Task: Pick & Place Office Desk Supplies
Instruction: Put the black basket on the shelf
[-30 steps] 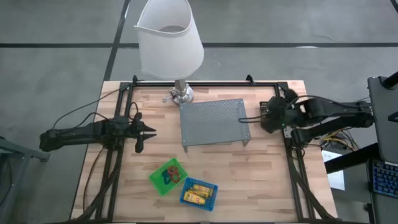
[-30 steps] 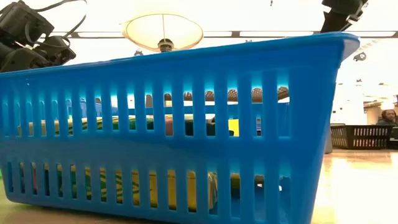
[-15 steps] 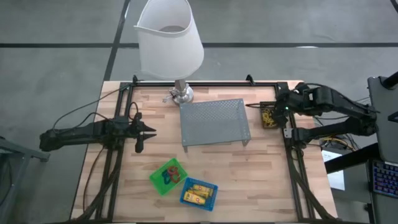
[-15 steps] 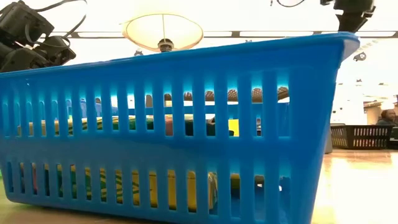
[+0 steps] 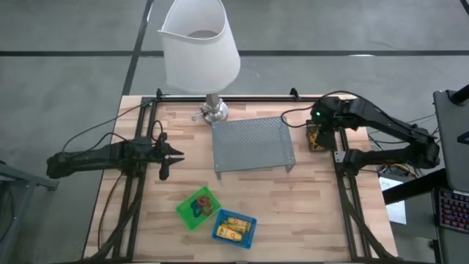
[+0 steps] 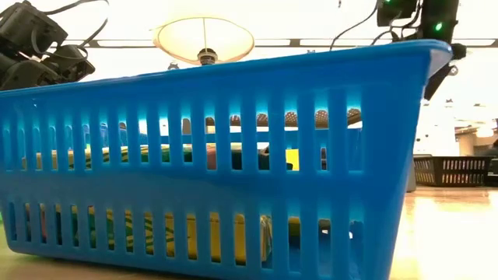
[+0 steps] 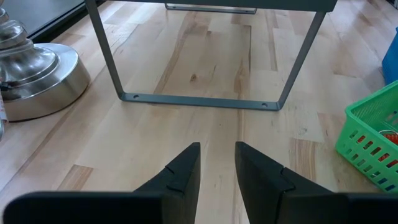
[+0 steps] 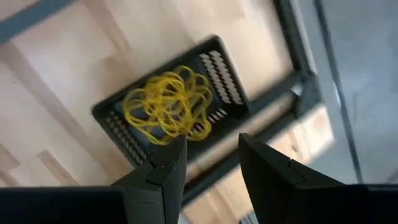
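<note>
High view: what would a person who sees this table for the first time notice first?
Probably the white-shaded lamp, which stands large at the table's far edge, just beside the grey mesh tray in the middle. Next, the right end effector hangs above the black bin of tangled yellow rubber bands at the right edge. Near the front edge sit the green bin and the blue bin, side by side.

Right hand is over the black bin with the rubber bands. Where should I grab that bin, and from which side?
Judging by the right wrist view, take the black bin by a bare stretch of its rim, coming straight down from above with the right hand. It sits flat and open-topped, and the rubber bands pile in the middle, so one finger inside the wall and one outside would probably grip it best.
</note>
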Robot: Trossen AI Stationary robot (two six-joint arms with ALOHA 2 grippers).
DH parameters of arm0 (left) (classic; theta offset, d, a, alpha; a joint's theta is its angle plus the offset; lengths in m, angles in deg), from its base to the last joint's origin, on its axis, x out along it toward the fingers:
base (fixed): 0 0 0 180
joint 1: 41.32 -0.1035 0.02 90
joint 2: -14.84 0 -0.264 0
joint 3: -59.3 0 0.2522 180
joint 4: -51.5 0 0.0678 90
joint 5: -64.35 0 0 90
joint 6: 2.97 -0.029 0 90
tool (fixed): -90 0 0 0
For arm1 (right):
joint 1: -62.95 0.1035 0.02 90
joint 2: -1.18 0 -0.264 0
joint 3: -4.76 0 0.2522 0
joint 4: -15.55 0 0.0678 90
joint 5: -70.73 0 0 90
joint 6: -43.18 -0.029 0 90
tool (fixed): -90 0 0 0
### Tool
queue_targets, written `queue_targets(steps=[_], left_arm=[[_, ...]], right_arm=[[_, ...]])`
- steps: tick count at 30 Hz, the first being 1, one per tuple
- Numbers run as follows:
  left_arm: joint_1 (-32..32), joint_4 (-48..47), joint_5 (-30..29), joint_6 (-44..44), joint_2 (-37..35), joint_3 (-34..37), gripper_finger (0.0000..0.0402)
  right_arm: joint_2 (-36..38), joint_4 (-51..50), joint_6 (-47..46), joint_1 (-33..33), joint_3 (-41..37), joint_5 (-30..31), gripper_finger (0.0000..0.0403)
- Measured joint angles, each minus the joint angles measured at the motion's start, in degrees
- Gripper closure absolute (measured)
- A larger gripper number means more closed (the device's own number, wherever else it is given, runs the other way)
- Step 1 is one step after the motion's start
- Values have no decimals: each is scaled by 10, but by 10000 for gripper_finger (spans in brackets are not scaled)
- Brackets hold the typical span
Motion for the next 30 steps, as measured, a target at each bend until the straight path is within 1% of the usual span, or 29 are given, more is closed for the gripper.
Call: queue_targets(steps=[6, 8, 11, 15, 19, 23, 30], left_arm=[[0, 0, 0, 0, 0, 0, 295], [0, 0, 0, 0, 0, 0, 295], [0, 0, 0, 0, 0, 0, 295], [0, 0, 0, 0, 0, 0, 295], [0, 0, 0, 0, 0, 0, 295], [0, 0, 0, 0, 0, 0, 295], [0, 0, 0, 0, 0, 0, 295]], right_arm=[[-16, 77, 110, -78, -46, -8, 262], [-19, 97, 138, -105, -57, -30, 262], [-24, 119, 171, -148, -69, -67, 262], [-36, 156, 196, -191, -80, -68, 262], [-53, 205, 233, -216, -98, -72, 265], [-82, 233, 264, -232, -112, -112, 271], [-154, 250, 272, -250, -117, -110, 284]])
